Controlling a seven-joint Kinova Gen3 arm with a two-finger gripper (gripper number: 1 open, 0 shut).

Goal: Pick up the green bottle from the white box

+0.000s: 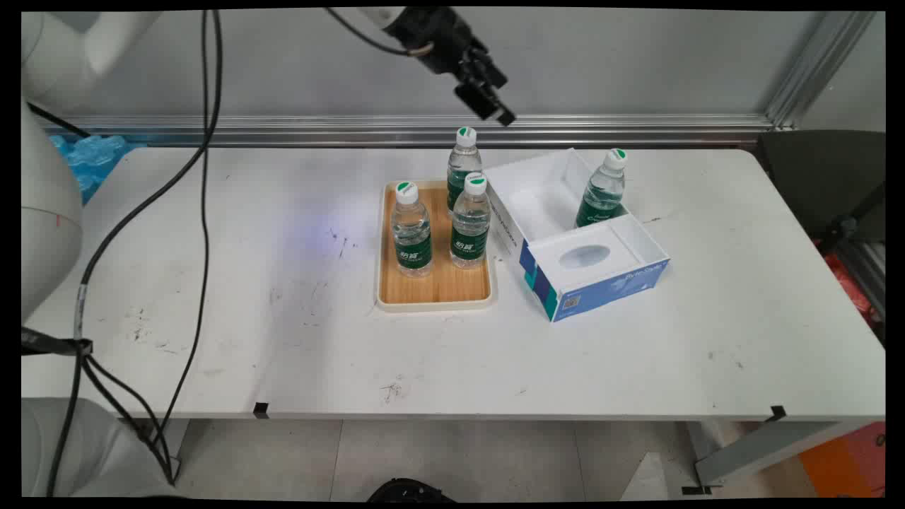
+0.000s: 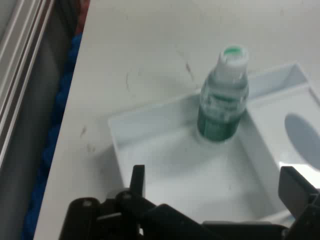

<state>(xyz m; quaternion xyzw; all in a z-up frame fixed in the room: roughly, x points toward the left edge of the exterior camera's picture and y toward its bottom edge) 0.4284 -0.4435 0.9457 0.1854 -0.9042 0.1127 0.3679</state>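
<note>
Raised near the top centre of the main view, the gripper hangs in the air above the table, touching nothing, with its fingers pointing down and to the right. From this camera we cannot judge the gap between them. In the hand view the gripper shows both fingers rising from the bottom edge, spread wide with nothing between them.

We see in the hand view one bottle, green-labelled with a white-and-green cap, standing upright in the larger compartment of a white box. The main view shows what that camera misses: the box has blue sides and lies right of centre, and its bottle stands at the right side. The smaller near compartment has an oval hollow.

Just left of the box, a tray with a wooden floor and pale rim holds three more bottles: one at the left, one at the right, one behind.

White characters mark the green labels, and lettering runs along the box's blue side, perhaps "Style"; we cannot read either with confidence.
</note>
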